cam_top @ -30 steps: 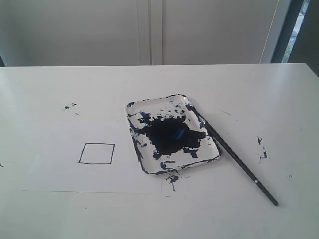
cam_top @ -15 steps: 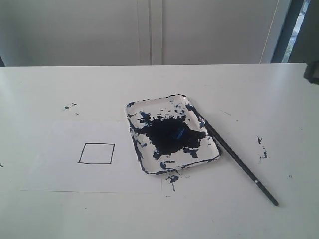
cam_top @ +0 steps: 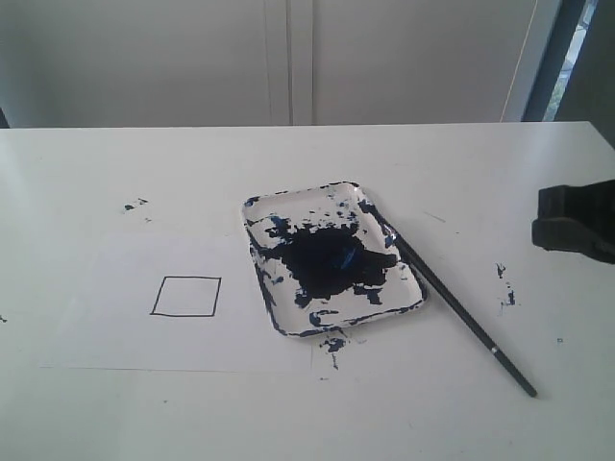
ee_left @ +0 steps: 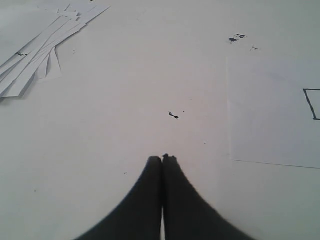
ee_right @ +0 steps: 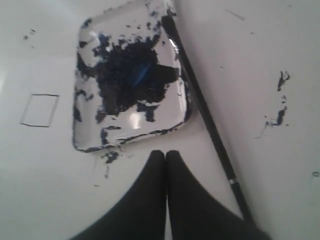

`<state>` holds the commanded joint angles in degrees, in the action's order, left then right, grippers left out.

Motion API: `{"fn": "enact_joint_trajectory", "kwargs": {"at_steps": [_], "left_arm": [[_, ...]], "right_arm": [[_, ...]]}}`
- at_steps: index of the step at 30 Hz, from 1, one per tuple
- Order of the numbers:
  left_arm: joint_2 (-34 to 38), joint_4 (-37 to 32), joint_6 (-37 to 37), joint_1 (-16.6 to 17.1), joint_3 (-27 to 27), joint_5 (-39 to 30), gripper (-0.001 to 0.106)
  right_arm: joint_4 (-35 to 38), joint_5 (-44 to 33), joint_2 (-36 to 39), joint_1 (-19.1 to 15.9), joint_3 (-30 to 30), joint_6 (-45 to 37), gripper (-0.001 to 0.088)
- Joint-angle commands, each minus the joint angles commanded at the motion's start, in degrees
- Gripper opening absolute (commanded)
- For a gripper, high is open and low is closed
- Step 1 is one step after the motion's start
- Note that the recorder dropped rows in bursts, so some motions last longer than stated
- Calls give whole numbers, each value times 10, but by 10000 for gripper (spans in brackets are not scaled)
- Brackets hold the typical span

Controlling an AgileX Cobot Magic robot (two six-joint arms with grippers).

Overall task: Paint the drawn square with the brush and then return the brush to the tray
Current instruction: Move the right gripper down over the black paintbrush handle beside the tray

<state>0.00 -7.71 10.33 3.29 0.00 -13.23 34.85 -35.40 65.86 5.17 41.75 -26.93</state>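
Note:
The white tray [cam_top: 332,259] [ee_right: 127,75], blotched dark blue, sits mid-table. The thin black brush [cam_top: 452,303] [ee_right: 202,107] rests with one end on the tray's right rim, and its silver-banded end lies on the table. The drawn square [cam_top: 185,296] [ee_right: 39,110] [ee_left: 312,104] is an empty black outline on white paper, left of the tray. My right gripper [ee_right: 165,153] is shut and empty, hovering over the table well to the right of the tray and the brush. A dark part of the right arm [cam_top: 575,221] shows at the right edge. Far left of the paper, my left gripper [ee_left: 162,158] is shut and empty.
The paper sheet [cam_top: 173,303] [ee_left: 270,110] lies flat under the square. Paint specks mark the table [cam_top: 507,288] [ee_left: 173,116]. A pile of white paper strips [ee_left: 35,50] lies beyond the left gripper. A pale wall stands behind the table's far edge.
The right arm has come into the exterior view from the right edge, moving inward towards the brush. The tray, brush and square have not moved.

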Motion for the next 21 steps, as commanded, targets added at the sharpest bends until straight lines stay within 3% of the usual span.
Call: {"fn": "enact_joint_trajectory", "kwargs": {"at_steps": [6, 10, 21], "left_arm": [[0, 0, 0, 0, 0, 0, 0], [0, 0, 0, 0, 0, 0, 0], [0, 0, 0, 0, 0, 0, 0]], "right_arm": [[-243, -4, 25, 36, 61, 198, 0], [-354, -43, 49, 57, 107, 269, 0], [-375, -270, 168, 162, 210, 269, 0]]}}
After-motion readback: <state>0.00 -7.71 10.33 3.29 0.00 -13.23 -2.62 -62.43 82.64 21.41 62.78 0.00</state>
